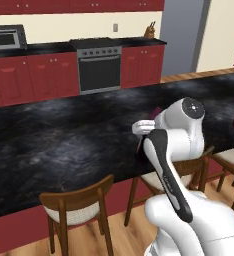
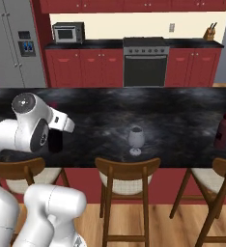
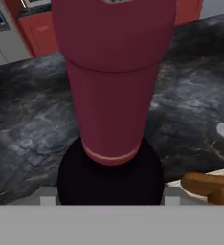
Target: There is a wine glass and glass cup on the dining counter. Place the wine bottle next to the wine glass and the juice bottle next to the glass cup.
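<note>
Claw [image 3: 106,203] around wine bottle [image 3: 111,95] (body)

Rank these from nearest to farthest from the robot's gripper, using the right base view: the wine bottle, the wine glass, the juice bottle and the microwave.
1. The wine bottle, right at the gripper, on the left of the dining counter.
2. The wine glass, mid-counter near the front edge.
3. The juice bottle, at the counter's right end.
4. The microwave, on the back worktop.

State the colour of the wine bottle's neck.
Pinkish-red, above a nearly black body; the wine bottle shows best in the hand view.
</note>
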